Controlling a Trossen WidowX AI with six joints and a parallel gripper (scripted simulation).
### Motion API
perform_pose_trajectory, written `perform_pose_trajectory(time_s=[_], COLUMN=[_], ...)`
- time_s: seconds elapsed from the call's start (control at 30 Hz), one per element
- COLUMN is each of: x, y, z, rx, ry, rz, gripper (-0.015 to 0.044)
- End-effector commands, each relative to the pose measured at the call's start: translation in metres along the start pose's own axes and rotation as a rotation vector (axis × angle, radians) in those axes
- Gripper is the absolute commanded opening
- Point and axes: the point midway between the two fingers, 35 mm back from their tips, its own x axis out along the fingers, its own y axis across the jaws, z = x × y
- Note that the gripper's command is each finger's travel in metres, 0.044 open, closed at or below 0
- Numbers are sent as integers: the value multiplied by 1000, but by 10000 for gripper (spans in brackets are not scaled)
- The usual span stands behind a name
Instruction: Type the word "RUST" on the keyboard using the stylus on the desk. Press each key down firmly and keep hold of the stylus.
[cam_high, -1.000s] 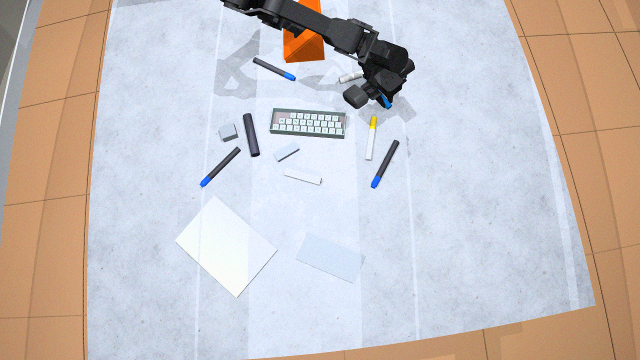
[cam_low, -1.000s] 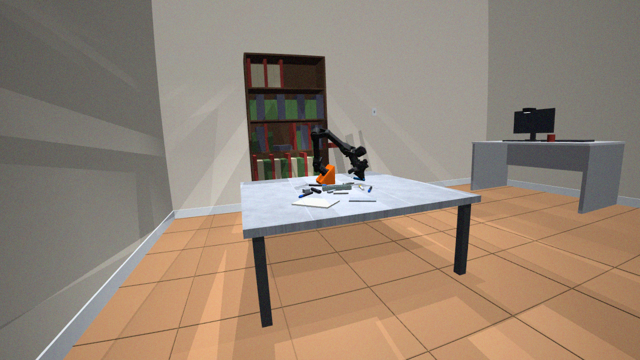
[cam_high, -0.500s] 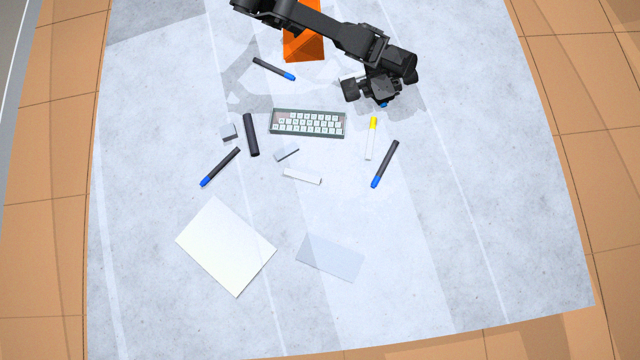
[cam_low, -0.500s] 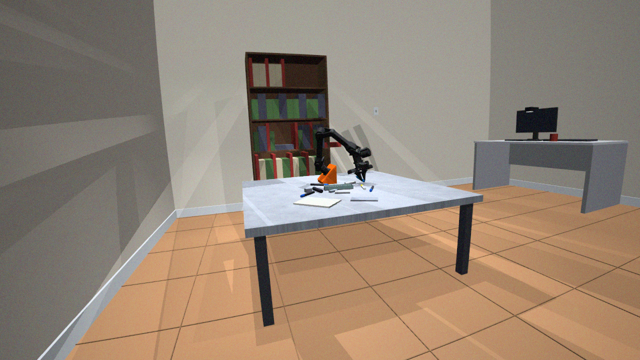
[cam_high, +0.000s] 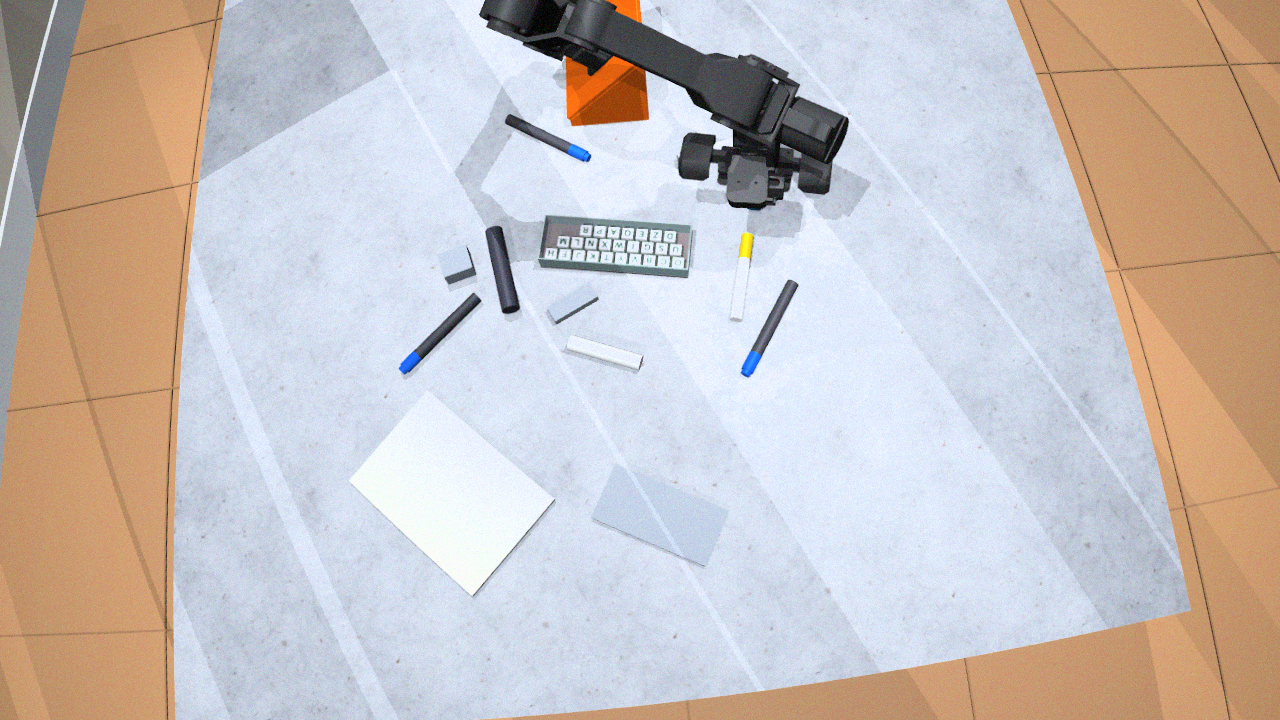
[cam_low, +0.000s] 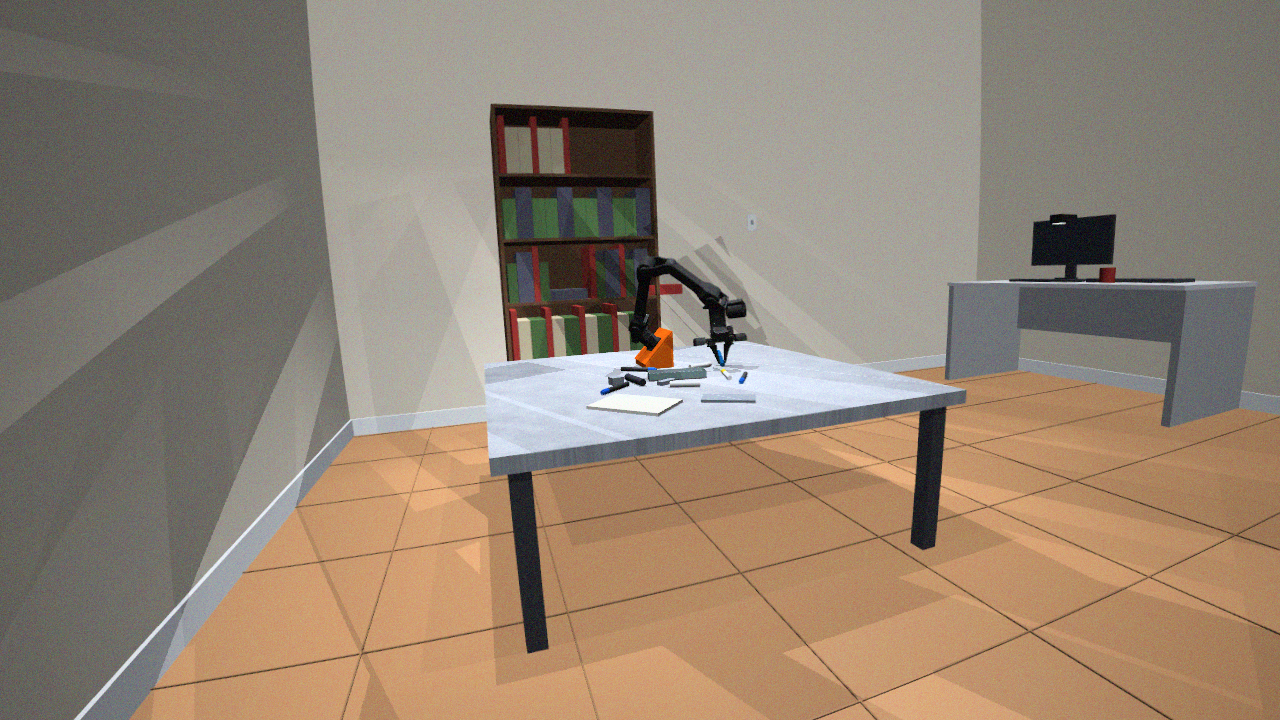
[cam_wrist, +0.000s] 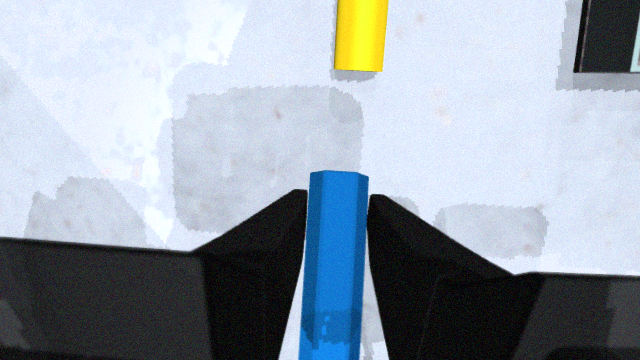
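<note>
My gripper (cam_low: 721, 361) (cam_wrist: 337, 206) is shut on the blue stylus (cam_low: 719, 355) (cam_wrist: 334, 260), which shows between the fingers in the wrist view. In the top view the wrist hides the stylus. The gripper is above the desk, beyond the right end of the keyboard and away from the keys. The keyboard (cam_high: 617, 269) (cam_low: 677, 374) (cam_wrist: 607, 37) is a grey-green tray with white keys, whose letters look upside down in the top view. The R key (cam_high: 585, 227) is at the left end of the far row.
A yellow-capped white marker (cam_high: 741, 279) (cam_wrist: 360, 37) lies right of the keyboard, close to the gripper. Blue-capped markers (cam_high: 771, 324) (cam_high: 440, 332) (cam_high: 542, 135) and a dark cylinder (cam_high: 502, 268) lie around. A small block (cam_high: 455, 265), an eraser-like block (cam_high: 572, 304) and a white stick (cam_high: 604, 352) lie near the keyboard.
</note>
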Motion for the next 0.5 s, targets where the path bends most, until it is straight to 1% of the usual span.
perform_pose_trajectory(time_s=[0.0,0.47], x=[0,-2], y=[-2,-14], z=[-1,-2], rx=[110,476], ry=[7,-3], rz=[-45,-203], gripper=[0,0])
